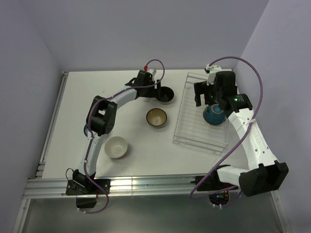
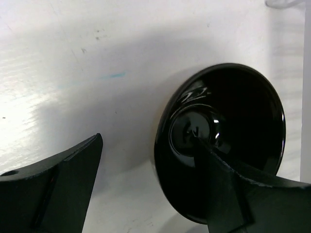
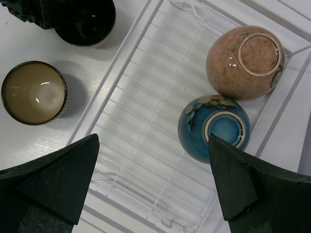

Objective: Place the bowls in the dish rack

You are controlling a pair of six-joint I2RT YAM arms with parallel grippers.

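The black bowl (image 1: 166, 94) (image 2: 233, 131) stands upright on the white table, left of the clear dish rack (image 1: 194, 131) (image 3: 146, 126). My left gripper (image 1: 160, 92) (image 2: 148, 141) is open across its rim, one finger inside and one outside. A tan-inside bowl (image 1: 157, 118) (image 3: 33, 92) and a cream-white bowl (image 1: 116, 147) stand upright on the table. In the rack a dark blue bowl (image 1: 213, 115) (image 3: 214, 128) and a pinkish-tan bowl (image 3: 245, 60) lie upside down. My right gripper (image 1: 204, 99) (image 3: 154, 141) is open and empty above the rack.
A small blue object (image 1: 86, 130) shows under the left arm's elbow, mostly hidden. A metal rail (image 1: 146, 184) runs along the near table edge and another along the left edge (image 1: 53, 116). Walls close the back and sides.
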